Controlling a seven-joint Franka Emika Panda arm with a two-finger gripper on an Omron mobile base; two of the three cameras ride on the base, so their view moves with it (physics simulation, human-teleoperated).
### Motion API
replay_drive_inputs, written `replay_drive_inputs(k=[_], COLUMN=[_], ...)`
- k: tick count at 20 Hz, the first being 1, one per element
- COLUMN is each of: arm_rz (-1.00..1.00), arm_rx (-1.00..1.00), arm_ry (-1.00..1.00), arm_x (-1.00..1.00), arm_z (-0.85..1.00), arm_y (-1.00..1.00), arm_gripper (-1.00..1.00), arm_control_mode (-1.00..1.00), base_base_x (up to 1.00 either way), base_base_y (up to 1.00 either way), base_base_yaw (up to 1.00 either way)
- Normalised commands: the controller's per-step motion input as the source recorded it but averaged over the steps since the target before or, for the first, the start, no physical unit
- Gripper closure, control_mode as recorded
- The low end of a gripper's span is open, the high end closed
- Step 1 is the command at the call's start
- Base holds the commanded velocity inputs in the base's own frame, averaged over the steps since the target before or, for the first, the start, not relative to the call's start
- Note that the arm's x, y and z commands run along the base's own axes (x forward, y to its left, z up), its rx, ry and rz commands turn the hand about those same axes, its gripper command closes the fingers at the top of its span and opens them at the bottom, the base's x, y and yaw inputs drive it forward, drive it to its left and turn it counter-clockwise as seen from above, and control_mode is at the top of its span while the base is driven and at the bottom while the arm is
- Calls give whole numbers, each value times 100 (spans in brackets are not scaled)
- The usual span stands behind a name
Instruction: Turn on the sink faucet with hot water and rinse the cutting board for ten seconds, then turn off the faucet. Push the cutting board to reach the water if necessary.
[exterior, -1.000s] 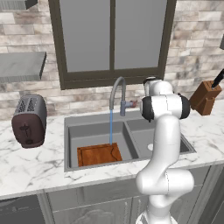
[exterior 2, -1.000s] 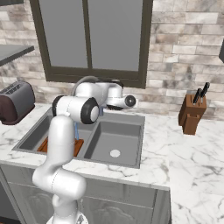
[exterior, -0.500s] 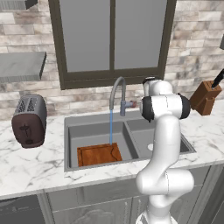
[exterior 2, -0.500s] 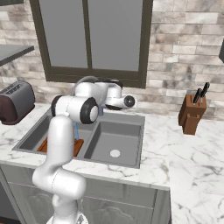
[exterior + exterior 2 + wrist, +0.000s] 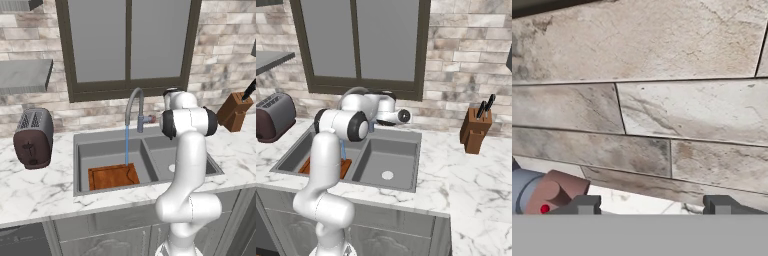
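Over the left basin of the sink (image 5: 80, 150), water (image 5: 126, 145) runs from the faucet (image 5: 134, 106) onto the cutting board (image 5: 114, 176) lying flat on basin floor. Gripper (image 5: 651, 204) faces the stone backsplash (image 5: 662, 100), jaws apart w/ nothing between; reddish lever tip (image 5: 554, 192) sits just beside one finger. Toaster (image 5: 33, 137) left, knife block (image 5: 234, 111) right.

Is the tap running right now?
On: the water streams from the sink faucet onto the cutting board.
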Motion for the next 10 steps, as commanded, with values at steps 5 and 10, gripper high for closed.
replay_drive_inputs(k=[5, 10], arm_rz=[2, 2], arm_rx=[0, 0], arm_ry=[0, 0], arm_x=[25, 28], arm_z=[11, 9], arm_y=[38, 40], arm_gripper=[-100, -100], arm_control_mode=[-100, -100], base_base_x=[0, 0], base_base_y=[0, 0], base_base_yaw=[0, 0])
